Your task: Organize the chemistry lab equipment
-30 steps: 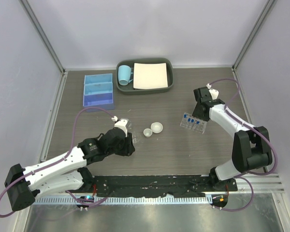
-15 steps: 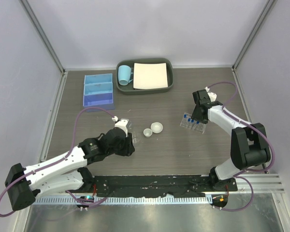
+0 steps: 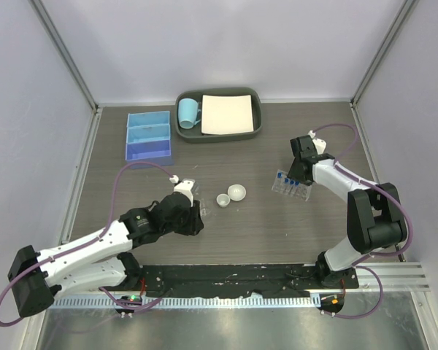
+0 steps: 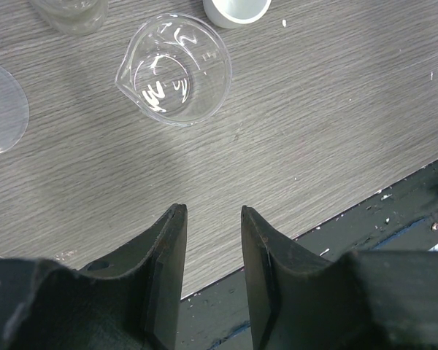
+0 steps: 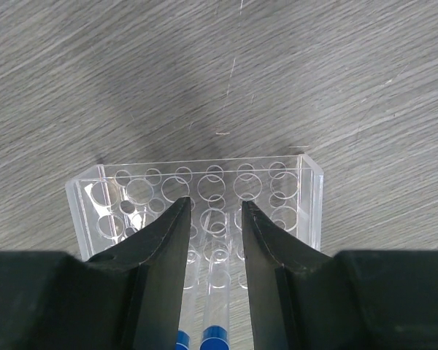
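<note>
Rack [image 5: 310,211], right of centre: tubes [image 5: 213,310] standing in it; right gripper [image 5: 214,203] straddles one, jaws apart, likely lining up a grasp. Left gripper [image 4: 212,209]: jaws parted, empty, poised short of beaker [image 4: 177,69].

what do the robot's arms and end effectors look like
The left arm and right arm have white link shells with black joint housings. A purple cable loops along each arm. The left end effector and right end effector each have two matte black, flat fingers that taper to blunt tips.
</note>
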`<state>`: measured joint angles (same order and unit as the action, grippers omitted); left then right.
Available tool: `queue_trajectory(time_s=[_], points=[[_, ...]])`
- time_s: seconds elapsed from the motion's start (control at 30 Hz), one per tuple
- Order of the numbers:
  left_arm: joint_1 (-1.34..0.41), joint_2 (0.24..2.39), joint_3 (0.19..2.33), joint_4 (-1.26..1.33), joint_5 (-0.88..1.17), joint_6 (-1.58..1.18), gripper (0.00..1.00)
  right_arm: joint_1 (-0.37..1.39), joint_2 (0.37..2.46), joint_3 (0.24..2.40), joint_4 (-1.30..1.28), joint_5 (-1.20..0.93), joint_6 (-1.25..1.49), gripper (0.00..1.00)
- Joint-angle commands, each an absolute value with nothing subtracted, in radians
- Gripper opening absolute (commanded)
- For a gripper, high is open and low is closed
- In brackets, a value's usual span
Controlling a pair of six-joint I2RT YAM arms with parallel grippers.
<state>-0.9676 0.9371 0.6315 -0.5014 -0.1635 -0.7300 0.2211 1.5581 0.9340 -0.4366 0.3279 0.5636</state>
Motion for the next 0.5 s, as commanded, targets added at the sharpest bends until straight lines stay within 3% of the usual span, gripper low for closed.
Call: queue_trajectory(time_s=[0.0, 0.47], points=[[-0.968, 0.943, 0.632, -0.46, -0.158, -0.727, 0.39, 0.219, 1.592, 0.907, -0.42, 0.339, 0.574, 0.4], [-0.968, 0.959, 0.641, -0.465, -0.156, -0.724, 0.37, 0.198, 1.571, 0.874, -0.419, 0.348, 0.575, 0.4]])
